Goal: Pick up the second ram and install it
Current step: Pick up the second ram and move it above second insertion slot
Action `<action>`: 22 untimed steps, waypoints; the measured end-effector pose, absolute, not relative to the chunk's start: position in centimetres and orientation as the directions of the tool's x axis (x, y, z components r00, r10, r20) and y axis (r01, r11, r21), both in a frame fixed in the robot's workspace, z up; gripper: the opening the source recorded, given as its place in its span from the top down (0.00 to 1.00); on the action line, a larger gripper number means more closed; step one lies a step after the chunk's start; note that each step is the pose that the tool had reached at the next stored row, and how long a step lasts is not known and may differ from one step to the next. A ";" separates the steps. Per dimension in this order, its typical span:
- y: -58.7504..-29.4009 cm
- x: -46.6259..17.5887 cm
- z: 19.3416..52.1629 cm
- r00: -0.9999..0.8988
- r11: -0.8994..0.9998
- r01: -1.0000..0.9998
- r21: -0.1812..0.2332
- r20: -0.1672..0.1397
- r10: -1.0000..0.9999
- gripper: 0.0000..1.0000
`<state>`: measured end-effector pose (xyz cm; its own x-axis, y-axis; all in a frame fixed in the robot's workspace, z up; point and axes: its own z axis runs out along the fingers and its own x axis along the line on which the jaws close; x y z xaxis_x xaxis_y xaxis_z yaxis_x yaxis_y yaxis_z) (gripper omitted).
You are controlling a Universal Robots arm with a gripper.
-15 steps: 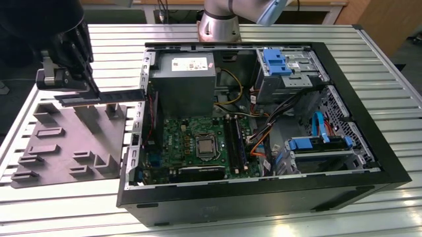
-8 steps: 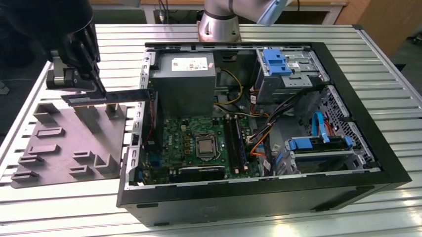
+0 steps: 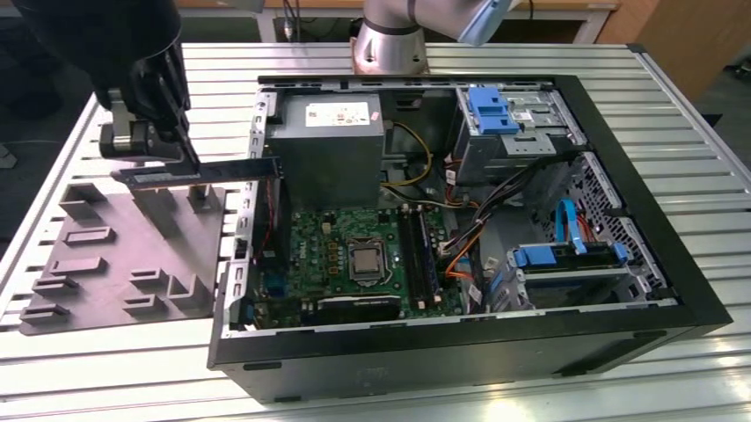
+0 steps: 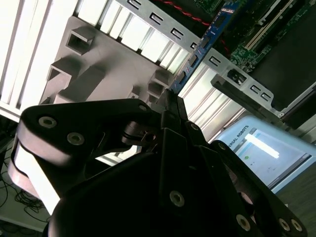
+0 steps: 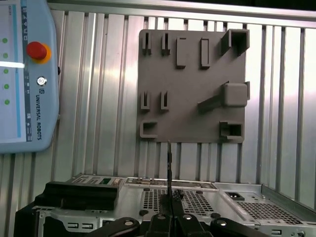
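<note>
In the upper left of the exterior view, the second ram (image 3: 229, 169) is being held level in the air, with the jaws being pressed shut on it toward its left end. It is being shown above the upper edge of the grey tray (image 3: 118, 264), its right end reaching the left wall of the open computer case (image 3: 610, 334). Tray and case are being borne by a ribbed metal surface (image 3: 704, 176), and a green motherboard (image 3: 352, 255) is being seen inside the case.

around claw (image 3: 174, 169) above tray (image 3: 118, 255): open | case wall (image 3: 253, 123): between tray and motherboard (image 3: 323, 237) | cables (image 3: 462, 253): beside motherboard
</note>
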<state>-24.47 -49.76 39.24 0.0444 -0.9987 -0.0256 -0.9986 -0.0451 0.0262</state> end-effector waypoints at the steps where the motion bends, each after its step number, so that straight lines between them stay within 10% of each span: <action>1: -49.8 -24.4 39.2 0.044 -0.045 -0.999 0.026 -0.026 -0.999 0.89; 22: -49.7 -21.4 39.2 0.044 -0.045 -0.999 0.026 -0.026 -0.999 0.89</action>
<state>-21.41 -49.71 39.23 0.0444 -0.9987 -0.0256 -0.9986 -0.0451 0.0262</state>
